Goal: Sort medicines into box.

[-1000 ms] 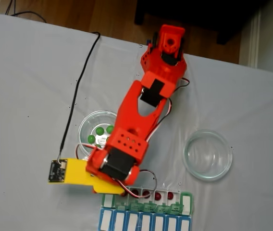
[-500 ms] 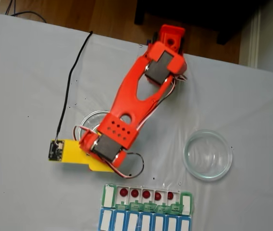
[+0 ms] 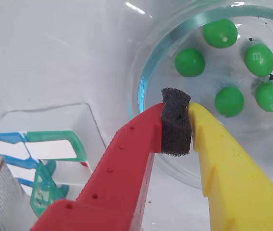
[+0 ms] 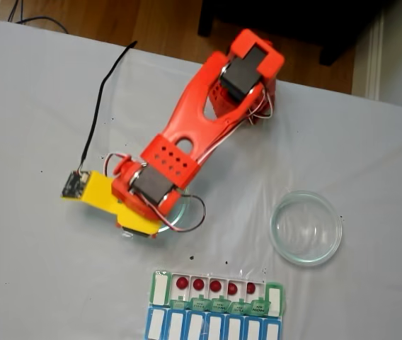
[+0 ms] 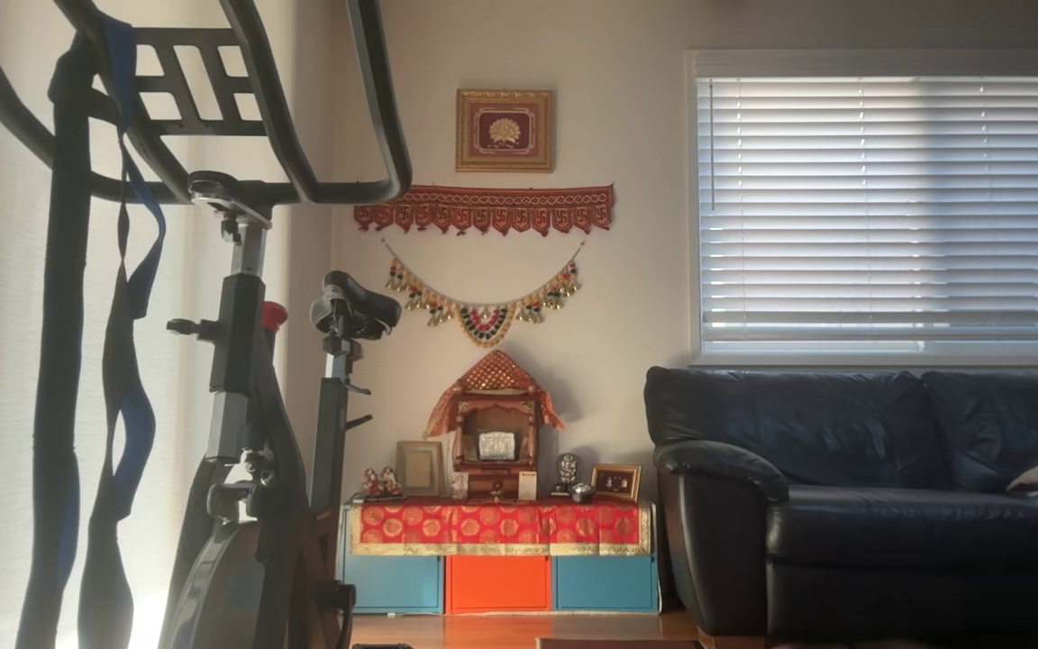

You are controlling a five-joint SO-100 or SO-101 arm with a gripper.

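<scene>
In the wrist view my gripper [image 3: 177, 111] hangs over the near rim of a round clear dish [image 3: 143, 72]. Its red and yellow fingers are shut against the black foam pad [image 3: 176, 130] between them, with no pill held. Several glossy green medicines [image 3: 190, 62] lie loose in that dish, just beyond the fingertips. In the fixed view the arm [image 4: 187, 134] covers most of this dish [image 4: 181, 205]. The box [image 4: 160, 287] lies near the table's lower edge, lids open, with a dark red medicine [image 4: 181, 282] in each of several compartments. The box's green end [image 3: 50, 147] also shows at lower left in the wrist view.
An empty round clear dish [image 4: 306, 227] stands to the right of the arm. A blue row with white lids [image 4: 211, 328] adjoins the box below. A black cable [image 4: 105, 92] runs from the wrist camera to the table's back edge. The other view faces a living room.
The arm has swung up and left in the fixed view, away from the box's left end and over the dish of green medicines. The box's left compartments are now uncovered.
</scene>
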